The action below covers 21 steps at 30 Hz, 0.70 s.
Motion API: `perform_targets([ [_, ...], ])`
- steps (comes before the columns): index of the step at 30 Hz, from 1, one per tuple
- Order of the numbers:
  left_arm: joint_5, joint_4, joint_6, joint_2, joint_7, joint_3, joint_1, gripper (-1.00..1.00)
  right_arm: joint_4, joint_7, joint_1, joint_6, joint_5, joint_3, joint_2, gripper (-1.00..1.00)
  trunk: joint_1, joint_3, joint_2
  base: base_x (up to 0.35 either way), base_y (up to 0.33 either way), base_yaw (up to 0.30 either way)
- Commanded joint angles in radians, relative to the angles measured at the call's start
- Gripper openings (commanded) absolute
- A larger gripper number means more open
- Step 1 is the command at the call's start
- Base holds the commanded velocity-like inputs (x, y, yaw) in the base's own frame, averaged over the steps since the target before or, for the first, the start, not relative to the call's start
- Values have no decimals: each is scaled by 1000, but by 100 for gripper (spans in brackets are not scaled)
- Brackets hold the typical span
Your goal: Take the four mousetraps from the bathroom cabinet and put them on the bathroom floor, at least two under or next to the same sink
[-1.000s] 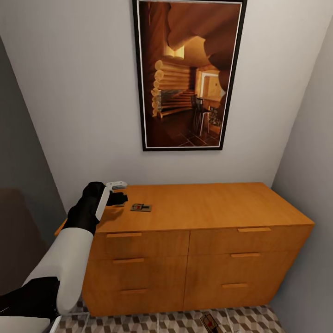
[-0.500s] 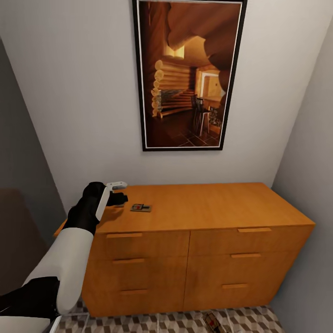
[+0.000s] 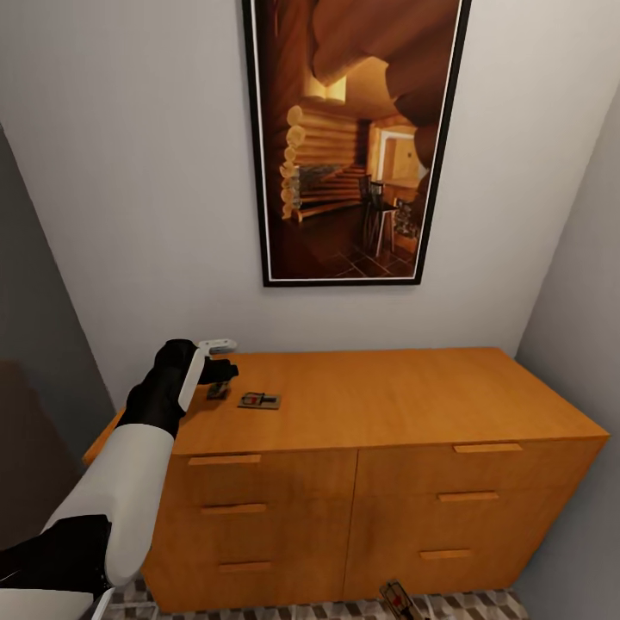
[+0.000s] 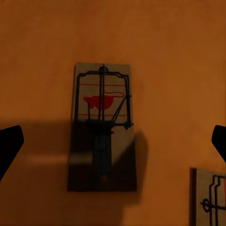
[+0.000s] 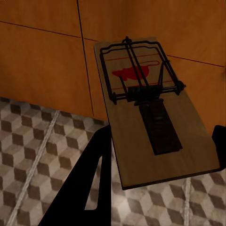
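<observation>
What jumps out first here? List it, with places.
A tall framed cabin picture hangs on the wall above the wide orange cabinet. On the cabinet's top, near its left end, lie two mousetraps, with the left claw open above one. The right claw grips another mousetrap above the cube-patterned floor.

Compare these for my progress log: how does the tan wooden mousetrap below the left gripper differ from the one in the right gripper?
The mousetrap under the left gripper lies flat on the orange-brown wooden cabinet, partly in shadow, untouched between open fingers. The mousetrap at the right gripper is held, tilted, above the cube-patterned floor tiles, before the drawers. Both have tan boards, dark wire and a red mark.
</observation>
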Motion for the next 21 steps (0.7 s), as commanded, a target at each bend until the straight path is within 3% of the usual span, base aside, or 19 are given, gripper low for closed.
perform_targets([
  [1, 0, 0, 0, 0, 0, 0, 0, 100, 0, -2, 0, 0, -1, 0, 0, -100, 0, 0, 0, 40, 0, 0],
  [21, 0, 8, 0, 1, 1, 0, 0, 100, 0, -2, 0, 0, -1, 0, 3, -100, 0, -22, 0, 5, 0, 0],
])
